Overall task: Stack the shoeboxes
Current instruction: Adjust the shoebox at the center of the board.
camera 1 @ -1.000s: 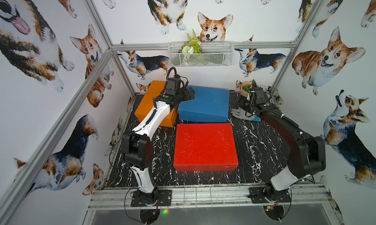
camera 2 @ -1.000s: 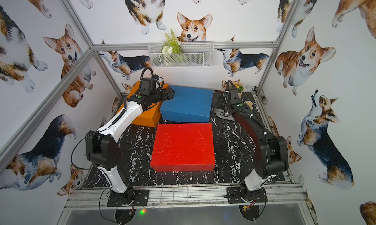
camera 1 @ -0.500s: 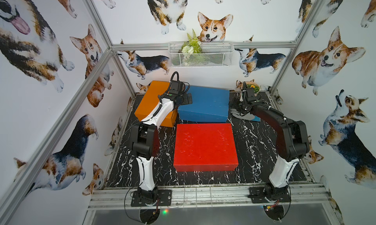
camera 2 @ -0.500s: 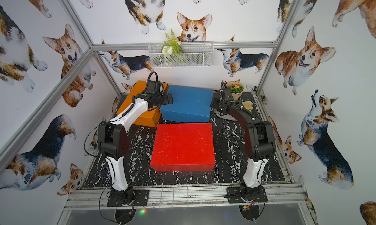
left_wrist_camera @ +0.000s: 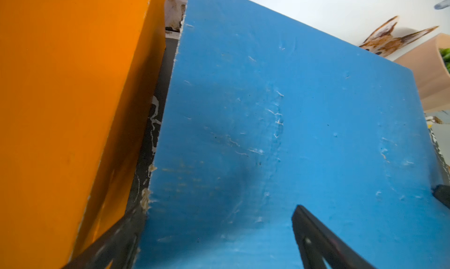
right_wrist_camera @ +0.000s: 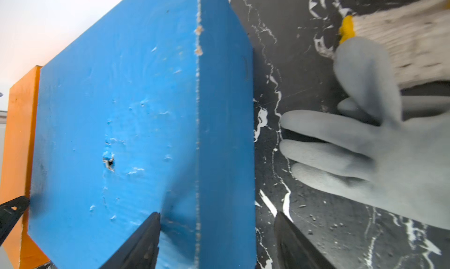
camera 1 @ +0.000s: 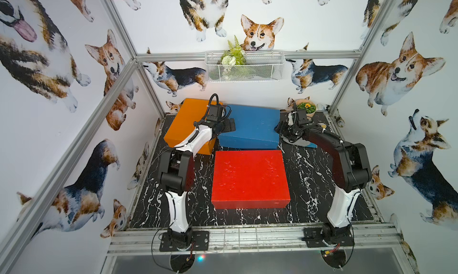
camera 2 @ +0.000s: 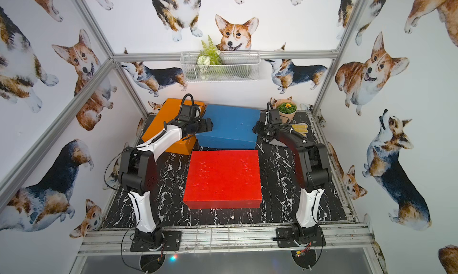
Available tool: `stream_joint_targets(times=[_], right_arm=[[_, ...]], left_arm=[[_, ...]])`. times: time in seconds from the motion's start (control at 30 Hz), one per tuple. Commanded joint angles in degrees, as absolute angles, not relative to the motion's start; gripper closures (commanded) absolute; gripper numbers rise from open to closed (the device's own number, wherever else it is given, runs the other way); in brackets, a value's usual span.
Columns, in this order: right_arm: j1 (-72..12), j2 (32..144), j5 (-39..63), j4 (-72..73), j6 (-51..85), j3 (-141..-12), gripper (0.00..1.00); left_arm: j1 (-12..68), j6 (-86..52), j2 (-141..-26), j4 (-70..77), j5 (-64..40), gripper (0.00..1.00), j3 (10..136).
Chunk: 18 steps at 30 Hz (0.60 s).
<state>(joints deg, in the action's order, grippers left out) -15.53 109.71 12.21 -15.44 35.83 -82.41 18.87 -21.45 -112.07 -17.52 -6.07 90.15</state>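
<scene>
Two spread jaws — left, right — straddle ends of the blue shoebox (camera 1: 250, 125).

The left arm (camera 1: 198, 138) has white forearm and lower-link shells, the right arm (camera 1: 327, 143) a black forearm and white lower link; both have black joints (camera 1: 173, 178), fingers (right_wrist_camera: 141, 243) and base plates (camera 1: 203, 240).

**Both arms stretched out, jaws apart**

I have the left arm (camera 1: 195, 141) reaching forward, with the left gripper (camera 1: 229, 125) spread wide over the left end of the blue shoebox (camera 1: 250, 129). The right arm (camera 1: 327, 141) folds at its elbow. The right gripper (camera 1: 278, 127) sits at the box's right end, jaws parted astride the top edge.
</scene>
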Motion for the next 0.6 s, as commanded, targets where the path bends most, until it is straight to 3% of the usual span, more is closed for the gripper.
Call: stream_joint_targets(times=[0.0, 0.33, 0.57], right_arm=[[-16.1, 108.5, 13.5, -14.6, 35.9, -81.0, 0.26], [-16.2, 100.9, 12.1, -12.3, 35.9, -72.9, 0.28], [-16.2, 101.5, 11.3, -14.7, 34.7, -75.0, 0.26]], left_arm=[[21.0, -23.0, -108.9, -20.0, -9.0, 0.04, 86.2], [23.9, -26.2, -96.0, -15.6, -5.9, 0.02, 72.7], [18.6, -28.1, -98.6, -17.3, -4.2, 0.0, 75.3]])
